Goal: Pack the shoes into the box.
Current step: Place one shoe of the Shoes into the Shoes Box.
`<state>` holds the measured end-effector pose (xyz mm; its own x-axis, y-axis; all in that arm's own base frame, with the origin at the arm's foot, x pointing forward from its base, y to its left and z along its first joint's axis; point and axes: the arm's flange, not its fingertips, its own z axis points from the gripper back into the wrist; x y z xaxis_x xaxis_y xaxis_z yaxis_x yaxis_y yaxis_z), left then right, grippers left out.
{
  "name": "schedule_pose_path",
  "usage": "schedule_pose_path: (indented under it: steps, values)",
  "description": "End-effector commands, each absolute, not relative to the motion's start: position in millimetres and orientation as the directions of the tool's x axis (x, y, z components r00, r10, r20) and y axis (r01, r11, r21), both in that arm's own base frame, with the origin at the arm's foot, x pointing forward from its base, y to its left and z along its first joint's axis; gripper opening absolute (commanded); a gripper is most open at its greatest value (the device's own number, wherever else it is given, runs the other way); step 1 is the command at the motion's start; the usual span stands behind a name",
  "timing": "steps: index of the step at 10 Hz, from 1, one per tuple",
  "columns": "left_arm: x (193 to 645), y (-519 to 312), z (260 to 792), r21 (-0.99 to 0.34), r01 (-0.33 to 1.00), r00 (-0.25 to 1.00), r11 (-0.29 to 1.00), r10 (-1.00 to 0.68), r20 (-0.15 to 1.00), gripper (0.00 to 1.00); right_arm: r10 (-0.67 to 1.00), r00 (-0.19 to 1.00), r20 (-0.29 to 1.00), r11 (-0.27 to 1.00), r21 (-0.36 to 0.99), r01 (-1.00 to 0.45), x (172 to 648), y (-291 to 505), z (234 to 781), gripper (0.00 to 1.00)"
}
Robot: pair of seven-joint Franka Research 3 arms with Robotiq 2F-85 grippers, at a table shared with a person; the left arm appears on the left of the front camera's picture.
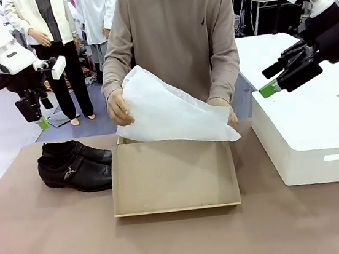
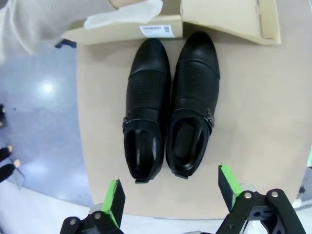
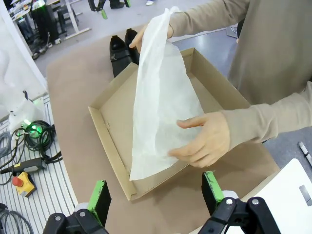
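A pair of glossy black shoes stands side by side on the table, just left of the box. Seen from the left wrist, the shoes point toes-first at the box. My left gripper hangs open above them, high over the table. My right gripper is open in the air at the right, over the white box. The tan box lies open, and a person's hands hold white tissue paper over it. The shoes sit left of it.
A large white rectangular box stands on the right side of the brown table. The person's hands work over the tan box's far edge. Cables and a button unit lie on a grey slatted platform past the table edge.
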<state>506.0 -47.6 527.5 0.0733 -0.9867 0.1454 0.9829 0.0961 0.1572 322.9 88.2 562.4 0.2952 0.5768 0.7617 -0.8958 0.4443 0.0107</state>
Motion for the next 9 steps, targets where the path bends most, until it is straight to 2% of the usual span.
schedule_pose_path:
  steps: [1,6,9]
  values:
    - [499,-50,534,0.184,0.978,0.065,0.093,-0.986,0.153,1.00,0.575,0.265,0.774,0.417,0.001,-0.909,327,87,562,1.00]
    - [499,-50,534,0.184,0.978,0.065,0.093,-0.986,0.153,1.00,0.575,0.265,0.774,0.417,0.001,-0.909,327,87,562,1.00]
    - [526,-47,524,0.175,0.981,0.065,0.081,-0.993,0.097,1.00,0.575,0.265,0.774,0.417,0.001,-0.909,327,87,562,1.00]
